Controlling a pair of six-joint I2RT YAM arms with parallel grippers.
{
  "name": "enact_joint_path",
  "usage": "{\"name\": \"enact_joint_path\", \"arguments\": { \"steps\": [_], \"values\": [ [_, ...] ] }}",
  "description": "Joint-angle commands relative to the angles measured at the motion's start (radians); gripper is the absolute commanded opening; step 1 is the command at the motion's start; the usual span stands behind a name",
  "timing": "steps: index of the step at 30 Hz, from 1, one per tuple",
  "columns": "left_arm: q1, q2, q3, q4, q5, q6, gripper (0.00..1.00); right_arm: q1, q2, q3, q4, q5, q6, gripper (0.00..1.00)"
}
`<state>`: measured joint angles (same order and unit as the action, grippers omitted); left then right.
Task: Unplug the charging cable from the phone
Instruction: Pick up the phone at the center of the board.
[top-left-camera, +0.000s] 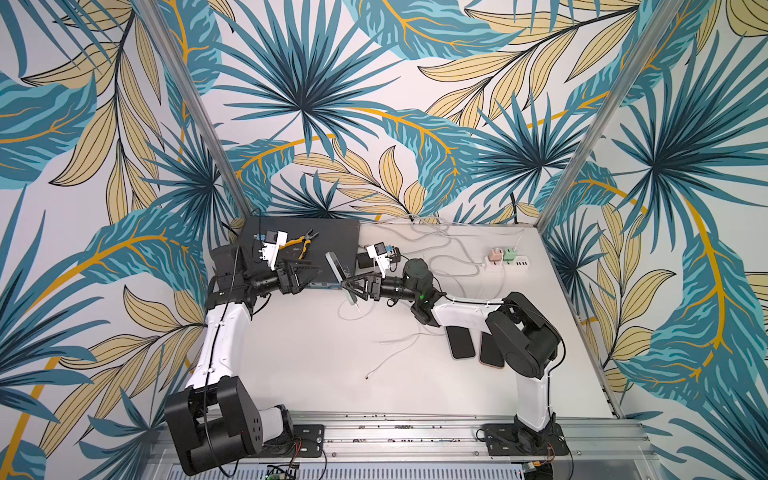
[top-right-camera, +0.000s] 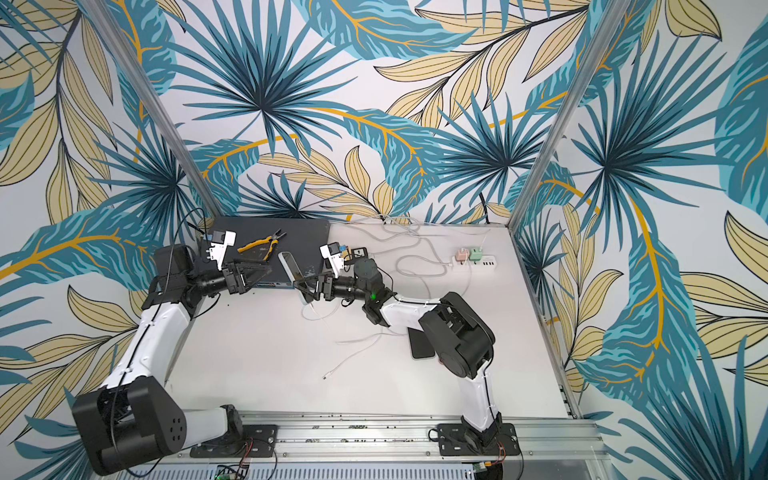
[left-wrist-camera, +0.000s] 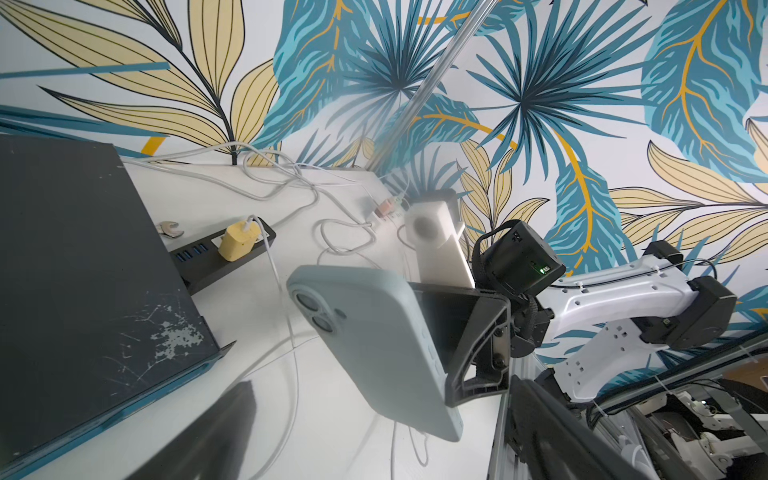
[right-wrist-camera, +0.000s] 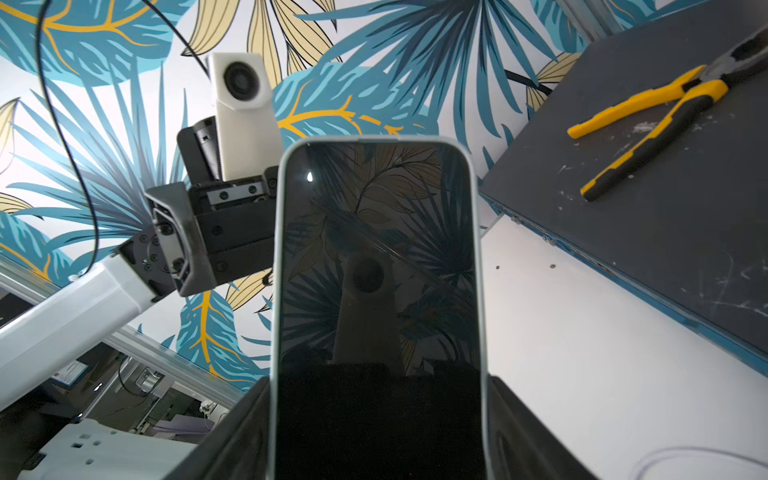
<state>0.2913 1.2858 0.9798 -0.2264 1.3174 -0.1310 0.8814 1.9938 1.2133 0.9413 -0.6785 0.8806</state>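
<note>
My right gripper is shut on the phone, which is in a pale grey-blue case, and holds it tilted above the table. In the right wrist view the phone's dark screen sits between my two fingers. A white charging cable hangs from the phone's lower end and loops on the table. In the left wrist view the phone's back faces me, and the cable drops from behind its lower corner. My left gripper stands open just left of the phone, touching nothing.
A dark flat box lies at the back left with yellow pliers on it. Beside it is a black power strip with a yellow charger. A white power strip holds pink and green chargers. Two phones lie under the right arm, and a loose cable lies mid-table.
</note>
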Motion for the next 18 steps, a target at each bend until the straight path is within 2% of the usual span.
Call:
{"name": "enact_joint_path", "arguments": {
  "steps": [1, 13, 18],
  "values": [
    [-0.02, 0.014, -0.02, 0.094, 0.03, -0.075, 1.0, 0.015, -0.032, -0.002, 0.138, -0.027, 0.02, 0.44],
    [-0.073, 0.024, -0.042, 0.185, 0.083, -0.153, 1.0, 0.035, -0.026, -0.007, 0.197, -0.057, -0.004, 0.45],
    [-0.095, 0.029, -0.062, 0.278, 0.106, -0.23, 1.0, 0.039, -0.018, -0.001, 0.229, -0.079, -0.006, 0.46]
  ]
}}
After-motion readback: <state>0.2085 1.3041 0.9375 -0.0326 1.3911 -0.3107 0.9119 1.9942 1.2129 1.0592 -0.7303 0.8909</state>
